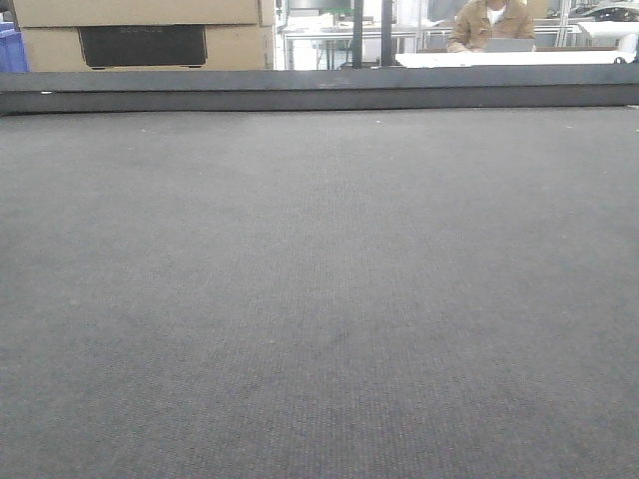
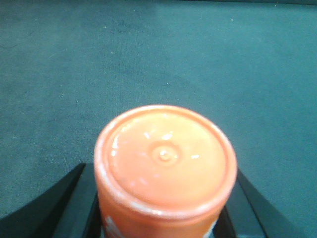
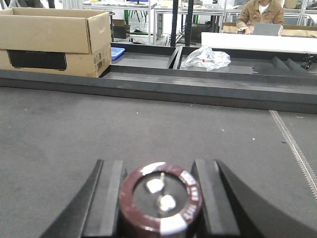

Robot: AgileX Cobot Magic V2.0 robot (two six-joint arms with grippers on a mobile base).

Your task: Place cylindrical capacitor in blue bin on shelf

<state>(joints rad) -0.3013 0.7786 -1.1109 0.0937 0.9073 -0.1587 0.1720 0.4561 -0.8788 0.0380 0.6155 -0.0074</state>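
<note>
The wrist views show one cylindrical capacitor (image 3: 161, 198), with two black right fingers (image 3: 106, 198) beside it, and one orange-capped container (image 2: 165, 158), with two black left fingers (image 2: 74, 203) beside it. There is one grey-matted desk (image 3: 148, 129). Behind it are one open cardboard box (image 3: 54, 39), one blue tray (image 3: 117, 52), one crumpled clear plastic bag (image 3: 205, 58) and one person (image 3: 260, 12) in a tan jacket.

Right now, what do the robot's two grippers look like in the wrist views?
The left gripper shows only matte black jaws, curved wedges widening toward the camera. The right gripper is the same black: flat inner plates backed by sloped outer wedges. No cables, markings or arm links are visible.
</note>
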